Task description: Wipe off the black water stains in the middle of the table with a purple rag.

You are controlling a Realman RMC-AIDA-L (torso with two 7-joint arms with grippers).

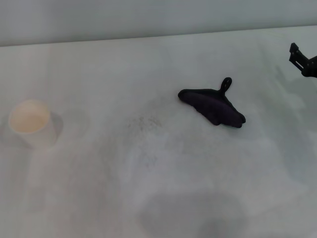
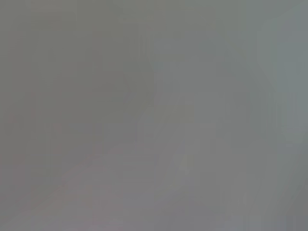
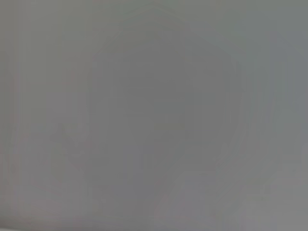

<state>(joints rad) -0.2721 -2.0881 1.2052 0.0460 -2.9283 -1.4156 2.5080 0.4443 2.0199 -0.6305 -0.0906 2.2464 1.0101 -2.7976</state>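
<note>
The purple rag (image 1: 213, 106), very dark and crumpled, lies on the white table (image 1: 163, 188) a little right of the middle, its thin tail-like corner pointing toward the far edge. The black water stains show faintly on the table left of the rag. Only a black part of my right gripper (image 1: 303, 59) pokes in at the right edge of the head view, well to the right of the rag and apart from it. My left gripper is out of the head view. Both wrist views show only a plain grey surface.
A cream paper cup (image 1: 30, 123) stands upright at the left side of the table. Faint grey specks (image 1: 143, 123) dot the surface left of the rag. The table's far edge meets a grey wall (image 1: 148, 20).
</note>
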